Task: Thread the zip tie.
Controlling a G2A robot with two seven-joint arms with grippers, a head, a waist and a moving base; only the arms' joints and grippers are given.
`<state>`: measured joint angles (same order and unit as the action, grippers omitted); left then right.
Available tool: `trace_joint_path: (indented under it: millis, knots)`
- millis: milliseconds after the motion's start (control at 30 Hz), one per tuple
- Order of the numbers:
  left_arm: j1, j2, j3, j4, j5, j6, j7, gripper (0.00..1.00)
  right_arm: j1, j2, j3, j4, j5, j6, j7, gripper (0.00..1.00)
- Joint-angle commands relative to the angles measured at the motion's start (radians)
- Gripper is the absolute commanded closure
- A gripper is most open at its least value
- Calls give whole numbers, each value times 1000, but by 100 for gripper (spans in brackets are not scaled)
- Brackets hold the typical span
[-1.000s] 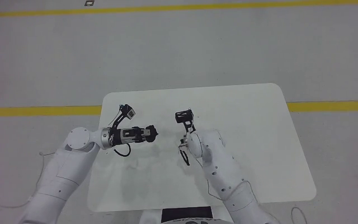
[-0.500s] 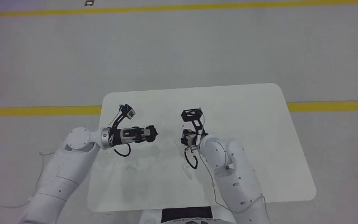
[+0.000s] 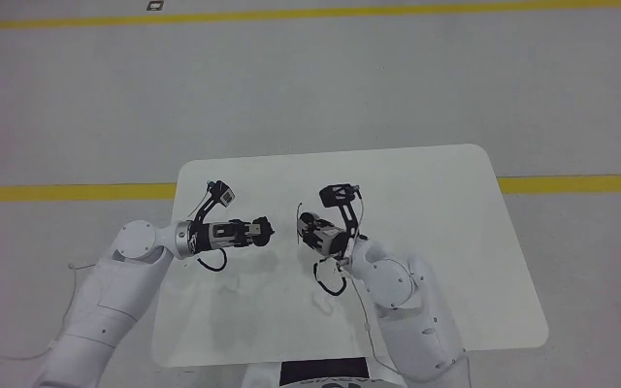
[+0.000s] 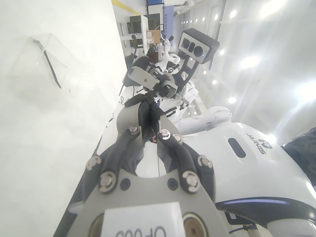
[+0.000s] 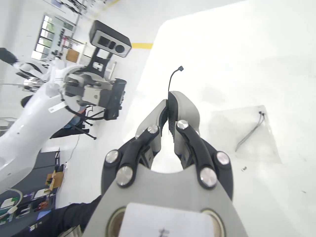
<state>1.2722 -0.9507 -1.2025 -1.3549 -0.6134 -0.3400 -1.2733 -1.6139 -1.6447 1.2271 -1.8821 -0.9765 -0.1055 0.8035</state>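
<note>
Swings the right arm (image 3: 398,301) round over the last second, bringing the right pincer (image 5: 168,101) from aiming down at the desk (image 3: 437,194) to facing the left pincer (image 4: 148,112); keeps the left arm (image 3: 136,252) where it was.

Works above a white desk with rounded corners, with both pincers over its left half in the top view. Stretches the left arm in from the desk's left edge and bends the right arm in from the near side. Holds the two pincers tip toward tip, near each other but apart, both raised off the desk surface.

Has the right pincer clenched on a black zip tie (image 5: 170,81), pinching the strap between the fingertips. Lets the free length curve up beyond the tips to the small square head, touching nothing.

Has the left pincer clenched as well, tips drawn together. Shows dark material bunched between them, too unclear to tell pad from held thing.

Leaves a clear plastic bag (image 5: 222,129) lying flat on the desk, well apart from both pincers, with spare black zip ties (image 5: 249,133) inside it.
</note>
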Motion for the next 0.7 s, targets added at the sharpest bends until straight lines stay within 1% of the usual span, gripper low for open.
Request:
trace_joint_path:
  millis: [0,33,133,200,267,667]
  knots:
    - [0,0,0,0,0,0,0,100,-16,4,-5,-4,19,-27,-46,100]
    - [0,0,0,0,0,0,0,100,-25,6,-7,-4,30,-40,-75,100]
    - [0,0,0,0,0,0,0,100,-43,10,-10,0,53,-46,-153,100]
    - [0,0,0,0,0,0,0,100,-46,13,-10,8,64,-58,-199,100]
    - [0,0,0,0,0,0,0,100,-45,18,-12,24,78,-83,-231,100]
    - [0,0,0,0,0,0,0,100,-44,19,-10,30,86,-86,-245,100]
